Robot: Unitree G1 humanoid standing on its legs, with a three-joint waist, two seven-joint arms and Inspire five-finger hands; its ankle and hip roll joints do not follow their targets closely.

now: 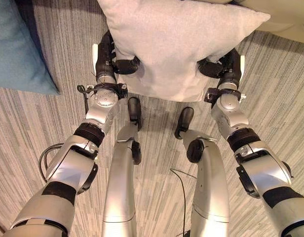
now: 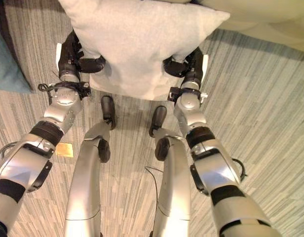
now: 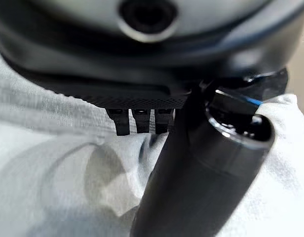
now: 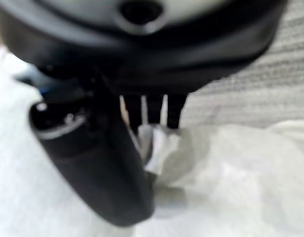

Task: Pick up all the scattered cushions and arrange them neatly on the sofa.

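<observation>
A pale grey cushion (image 1: pixel 171 44) hangs in front of me, held above the striped carpet. My left hand (image 1: pixel 108 61) grips its near left edge, thumb pressed on top of the cloth (image 3: pixel 68 177). My right hand (image 1: pixel 226 66) grips the near right edge the same way, with the fabric (image 4: pixel 231 168) bunched between thumb and fingers. A teal cushion (image 1: pixel 19 47) lies on the floor at my far left. The cream sofa (image 1: pixel 290 19) shows at the far right, just past the grey cushion's corner.
Grey striped carpet (image 1: pixel 270 89) covers the floor on all sides. A small tan tag (image 2: pixel 64 149) lies on the carpet by my left arm.
</observation>
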